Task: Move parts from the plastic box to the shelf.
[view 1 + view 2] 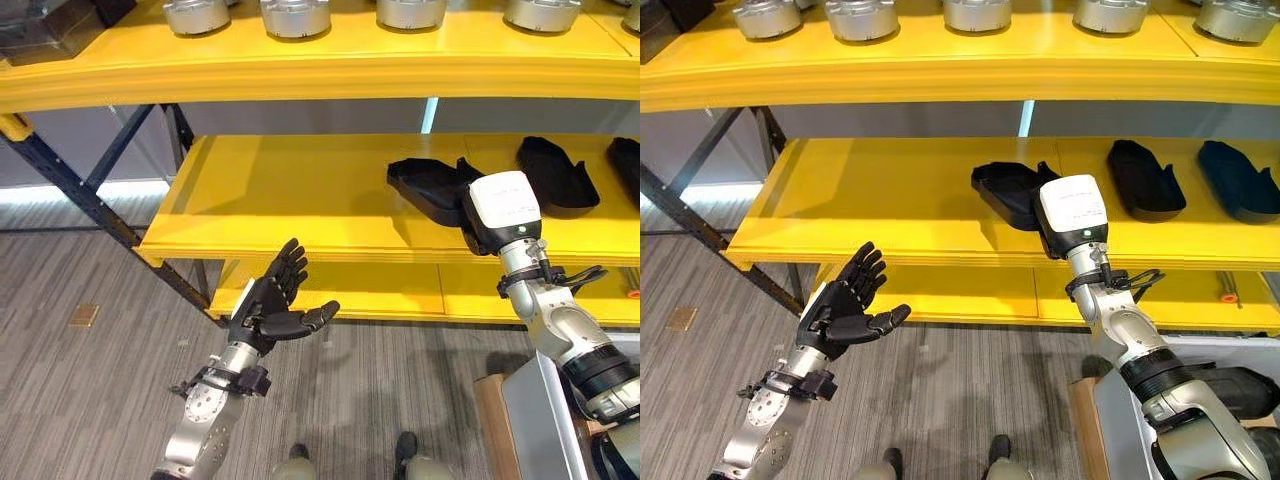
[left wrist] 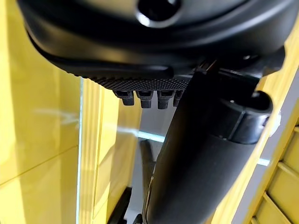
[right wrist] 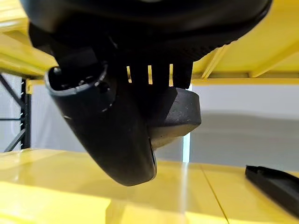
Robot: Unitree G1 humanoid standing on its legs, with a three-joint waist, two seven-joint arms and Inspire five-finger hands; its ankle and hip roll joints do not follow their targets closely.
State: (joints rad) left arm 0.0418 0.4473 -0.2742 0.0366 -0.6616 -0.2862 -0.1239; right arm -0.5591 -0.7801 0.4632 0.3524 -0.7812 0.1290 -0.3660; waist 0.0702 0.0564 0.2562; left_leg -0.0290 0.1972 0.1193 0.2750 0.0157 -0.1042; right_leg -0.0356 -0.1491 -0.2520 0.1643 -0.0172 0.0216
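Silver-grey arms, dark left hand (image 1: 268, 312) (right hand (image 1: 503, 212): white-backed).

The shelf (image 1: 300, 190) is bright yellow on every level, glossy enough to carry pale reflections, and its slanted braces (image 1: 70, 185) are dark blue-black. On the shelf's top level stand silver-grey metal parts (image 1: 296, 17) with a dull sheen. On the middle level lie matt black parts (image 1: 1012, 190), and of the two parts (image 1: 1145, 178) further along that level the nearer is black and the far one dark navy blue. The left hand (image 1: 272, 305), below the shelf's middle level, is black. The right hand (image 1: 1072, 215), at the shelf's front edge, shows a white cover over black. The floor (image 1: 90, 380) beneath the shelf is grey with fine streaked lines. A small tan patch (image 1: 84, 315) lies on it.
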